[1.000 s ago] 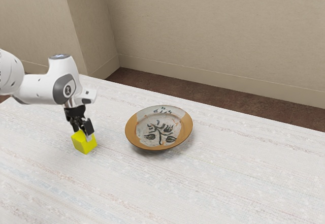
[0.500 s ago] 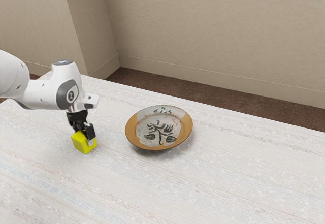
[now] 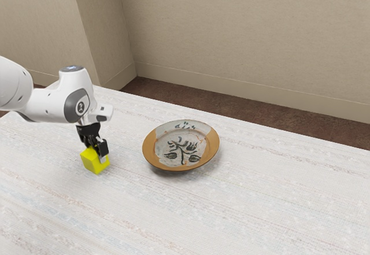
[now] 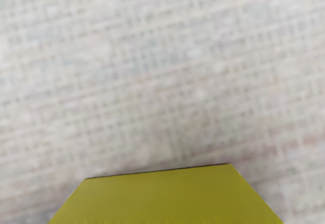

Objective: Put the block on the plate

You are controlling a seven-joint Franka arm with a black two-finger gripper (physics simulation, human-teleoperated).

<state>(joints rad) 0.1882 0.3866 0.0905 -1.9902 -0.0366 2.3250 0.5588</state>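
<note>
Yellow block [image 3: 94, 161] held in the black pincer [image 3: 97, 151]
It is pinched near its top, apart from the plate [image 3: 150, 151]; it could be dropped if the grip is loose, or bumped into the plate if it is carried low

Soft, bright light, apparently from overhead

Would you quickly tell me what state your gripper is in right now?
Gripper: closed, holding the yellow block between its fingers.
</note>
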